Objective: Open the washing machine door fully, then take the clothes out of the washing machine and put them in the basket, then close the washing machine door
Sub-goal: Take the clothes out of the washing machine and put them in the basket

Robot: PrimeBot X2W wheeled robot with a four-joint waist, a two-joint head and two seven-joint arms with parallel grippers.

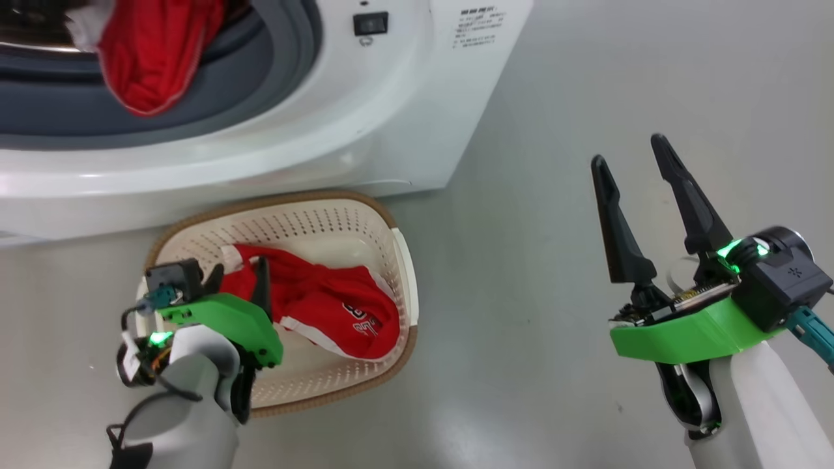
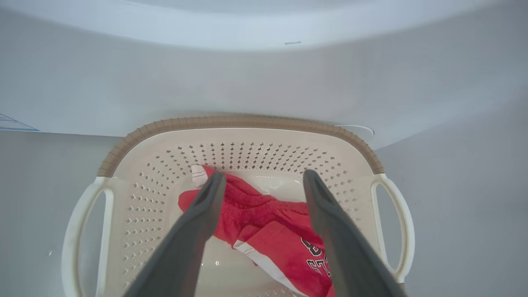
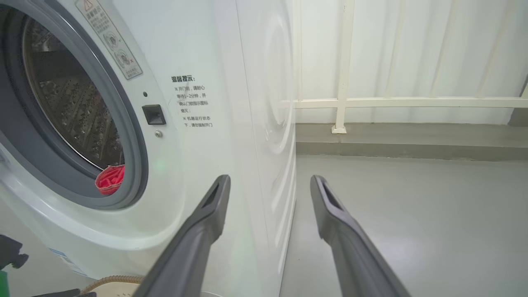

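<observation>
A cream basket (image 1: pixel 397 260) (image 2: pixel 132 198) with a brown rim sits on the floor in front of the white washing machine (image 1: pixel 365 130) (image 3: pixel 231 123). One red garment with white trim (image 1: pixel 326 306) (image 2: pixel 272 235) lies inside it. My left gripper (image 1: pixel 238 270) (image 2: pixel 264 181) hangs open just above that garment, nothing between its fingers. More red clothes (image 1: pixel 156 58) (image 3: pixel 110 180) hang over the grey rubber ring of the drum opening. My right gripper (image 1: pixel 629 153) (image 3: pixel 270 183) is open over bare floor right of the machine. The washing machine door is out of view.
Grey floor (image 1: pixel 554 195) stretches to the right of the machine. In the right wrist view a white railing (image 3: pixel 342 103) and pale curtain stand behind a low step. The machine's front bulges over the basket's far rim.
</observation>
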